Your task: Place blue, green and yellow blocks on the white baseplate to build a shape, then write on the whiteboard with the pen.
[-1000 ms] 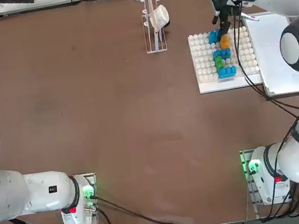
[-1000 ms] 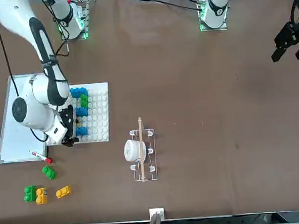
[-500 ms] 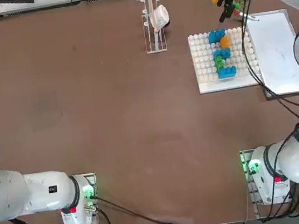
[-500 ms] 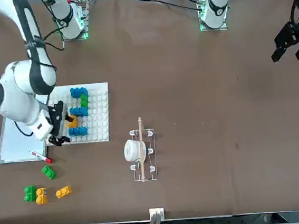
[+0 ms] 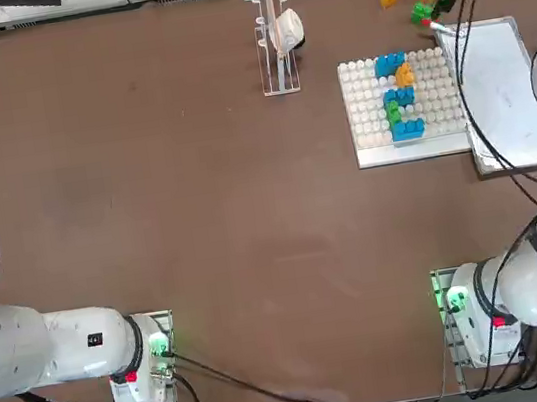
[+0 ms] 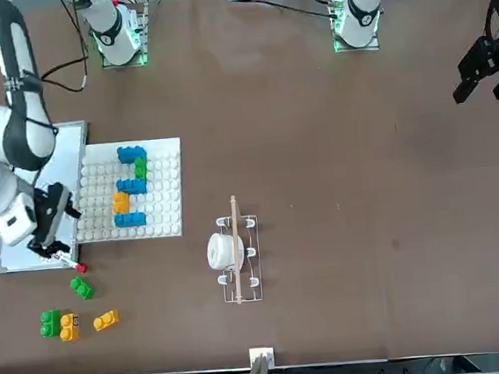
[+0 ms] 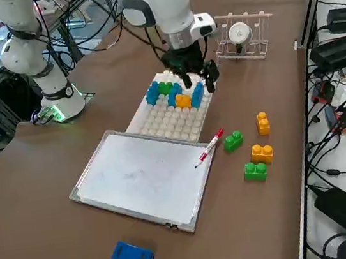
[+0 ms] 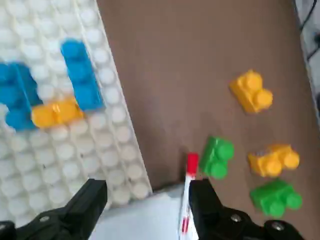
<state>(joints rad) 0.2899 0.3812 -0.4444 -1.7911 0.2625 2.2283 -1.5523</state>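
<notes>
Right claw [image 6: 49, 231] poised above the pen [image 6: 66, 260], fingers apart and holding nothing.

The pen, white with a red cap, lies slantwise across the corner of the whiteboard [image 7: 144, 177], its capped end reaching onto the brown bench [image 5: 196, 191] just beside a lone green block [image 7: 233, 140]. The white baseplate [image 5: 369, 115] sits alongside the whiteboard and carries a built figure of blue blocks [image 5: 391, 64], a green block [image 5: 394, 113] and a yellow block [image 5: 404, 72], all pressed onto its studs. Loose on the bench near the pen lie two yellow blocks [image 7: 262, 123] and a second green one [image 7: 255, 170]. Farther along stands a wire rack [image 6: 237, 261] bearing a white cup, and a plain blue pad [image 7: 133, 257] rests beyond the whiteboard's far end.
</notes>
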